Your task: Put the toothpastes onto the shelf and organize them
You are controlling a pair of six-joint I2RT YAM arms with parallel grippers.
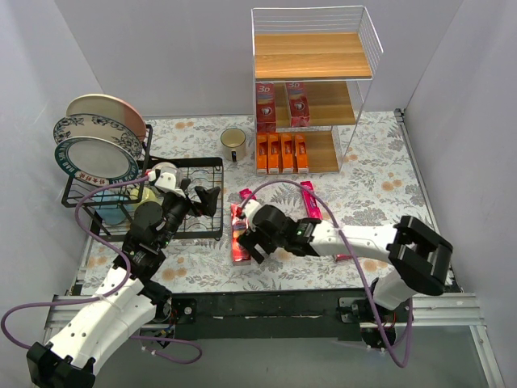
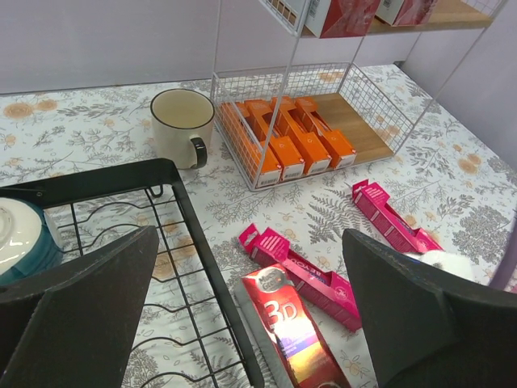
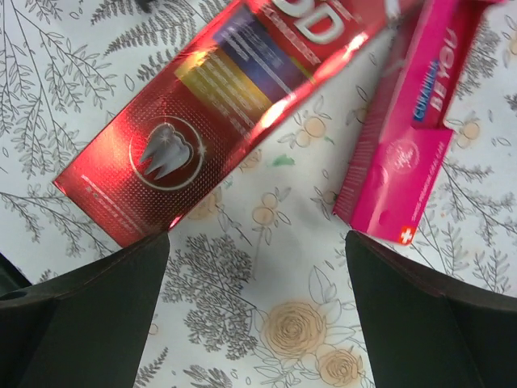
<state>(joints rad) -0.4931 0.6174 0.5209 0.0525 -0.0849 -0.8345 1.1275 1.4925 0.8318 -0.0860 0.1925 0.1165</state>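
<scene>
Top external shows four orange cartons (image 1: 282,153), two red cartons (image 1: 265,105) shelved, left gripper (image 1: 202,200) and right gripper (image 1: 248,242) jaws apart.

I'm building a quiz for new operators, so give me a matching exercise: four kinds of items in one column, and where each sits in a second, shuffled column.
Items
1. slim orange toothpaste cartons
2. wide red "3D" cartons standing upright
3. slim magenta-pink carton
4. round patterned plates

Places
A. black wire dish rack
B. floral tablecloth
C. bottom wooden board of the white wire shelf
D. middle wooden board of that shelf

Pairs: 1-C, 2-D, 3-B, 4-A
</scene>
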